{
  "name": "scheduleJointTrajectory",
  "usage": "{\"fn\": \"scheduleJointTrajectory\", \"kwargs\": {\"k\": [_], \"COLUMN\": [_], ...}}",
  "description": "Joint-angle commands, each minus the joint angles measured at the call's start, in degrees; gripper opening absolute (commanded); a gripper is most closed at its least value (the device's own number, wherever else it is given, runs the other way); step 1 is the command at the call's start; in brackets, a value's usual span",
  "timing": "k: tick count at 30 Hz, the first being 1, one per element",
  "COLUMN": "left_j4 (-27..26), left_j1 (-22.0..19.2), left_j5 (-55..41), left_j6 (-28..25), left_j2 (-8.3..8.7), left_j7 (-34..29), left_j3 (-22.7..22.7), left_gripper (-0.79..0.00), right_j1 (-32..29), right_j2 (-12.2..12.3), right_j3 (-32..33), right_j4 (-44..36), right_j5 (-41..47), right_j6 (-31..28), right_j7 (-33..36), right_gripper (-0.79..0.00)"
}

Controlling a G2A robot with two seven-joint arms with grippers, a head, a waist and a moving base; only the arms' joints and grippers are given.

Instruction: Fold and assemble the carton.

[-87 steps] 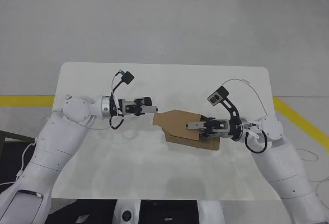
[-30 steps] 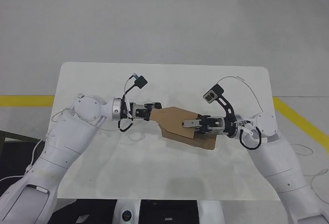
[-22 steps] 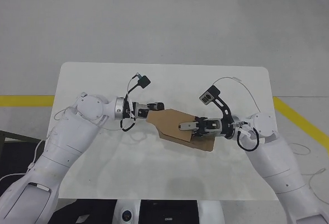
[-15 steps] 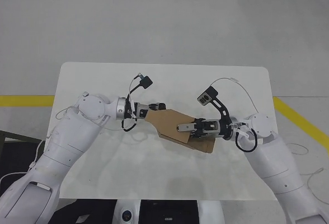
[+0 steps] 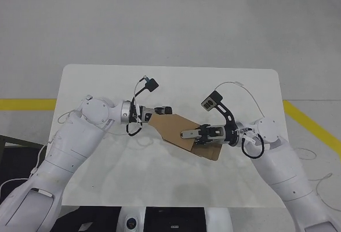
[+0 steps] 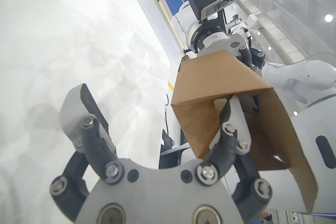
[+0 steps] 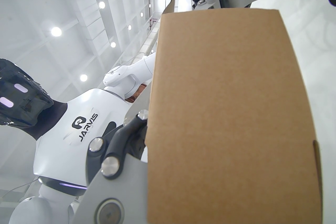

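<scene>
A brown carton [image 5: 181,129], a partly opened flat sleeve, is held tilted over the middle of the white table [image 5: 101,81]. My right gripper [image 5: 189,134] is shut on its right half, with one finger lying on the top panel. In the right wrist view that carton [image 7: 225,104] hides most of the gripper. My left gripper [image 5: 163,109] is at the carton's left end. In the left wrist view the left gripper [image 6: 158,95] is open. One of its fingers [image 6: 236,117] reaches inside the open end of the carton [image 6: 210,88], and the other finger [image 6: 86,101] stays outside.
The table carries nothing else, with bare surface on all sides of the carton. A yellow floor line [image 5: 20,104] runs past the table's left and right edges. A thin white cable [image 5: 246,87] loops over the right arm.
The right arm carried the carton leftward and tilted it. The left gripper closed in on the carton's left end, and one finger now sits inside the opening.
</scene>
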Motion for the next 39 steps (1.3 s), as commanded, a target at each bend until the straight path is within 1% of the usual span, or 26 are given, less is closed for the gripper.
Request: {"fn": "scheduleJointTrajectory", "kwargs": {"k": [1, 15, 19, 24, 31, 35, 39], "left_j4": [0.0, -0.2, 0.4, 1.5, 0.9, -0.2, -2.6], "left_j1": [0.0, 0.1, 0.1, 0.8, 3.1, 4.3, 5.0], "left_j5": [0.0, -0.4, 0.1, 0.8, 2.4, 2.8, 2.2], "left_j6": [0.0, 0.1, 0.1, -0.1, 0.7, 1.3, 1.5], "left_j2": [-0.02, -0.28, -0.19, 0.65, 2.1, 2.49, 2.55], "left_j7": [0.0, -0.1, -0.1, -0.4, -0.4, -0.3, -0.9], "left_j3": [0.0, 0.2, -0.2, -2.9, -6.9, -7.7, -7.5], "left_gripper": [0.0, 0.0, 0.0, 0.0, 0.0, 0.0, 0.0], "right_j1": [0.0, 0.0, -0.3, -0.6, -1.5, -1.9, -2.1], "right_j2": [0.0, -0.2, -0.1, 0.3, 1.0, 1.2, 1.2], "right_j3": [0.0, 0.0, 0.6, 2.6, 5.9, 6.8, 6.9], "right_j4": [0.1, 0.5, 0.7, 1.5, 2.1, 1.9, 1.6], "right_j5": [0.0, 0.4, 0.4, -0.2, -0.8, -1.3, -1.9], "right_j6": [0.0, -0.2, -0.2, -0.1, -0.2, -0.1, 0.1], "right_j7": [0.0, 0.2, 0.1, 0.1, -0.5, -1.1, -2.0], "right_gripper": [-0.785, -0.785, -0.785, -0.785, -0.785, -0.785, -0.785]}}
